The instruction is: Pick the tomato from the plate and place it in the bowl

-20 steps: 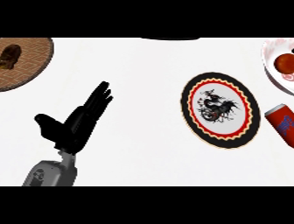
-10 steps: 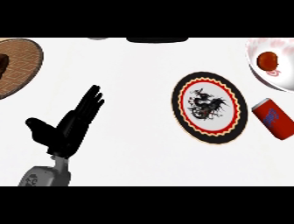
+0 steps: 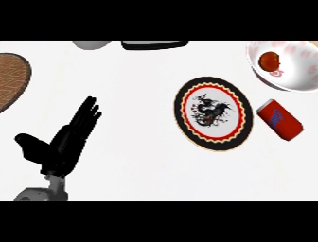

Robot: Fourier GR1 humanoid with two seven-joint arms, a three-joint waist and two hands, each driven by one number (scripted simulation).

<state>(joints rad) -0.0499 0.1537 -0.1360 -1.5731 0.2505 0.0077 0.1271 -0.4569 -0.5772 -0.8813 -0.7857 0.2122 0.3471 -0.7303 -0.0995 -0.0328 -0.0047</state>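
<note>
A red-brown tomato (image 3: 269,60) lies inside the white bowl with red spots (image 3: 305,75) at the upper right. The round plate (image 3: 213,113), black-rimmed with a red zigzag ring and a black figure at its centre, sits right of the middle with nothing on it. My left hand (image 3: 62,141) stands open at the lower left, fingers straight and pointing up and right, far from the plate and the bowl. My right hand shows nowhere in the head view.
A red can with a blue label (image 3: 280,119) lies just right of the plate, below the bowl. A brown patterned plate (image 3: 8,80) holding a dark item sits at the left edge. A grey object (image 3: 92,45) and a dark one (image 3: 154,45) sit at the top.
The whole scene has drifted left in the view, bringing more of the bowl into sight. My left hand keeps its open pose.
</note>
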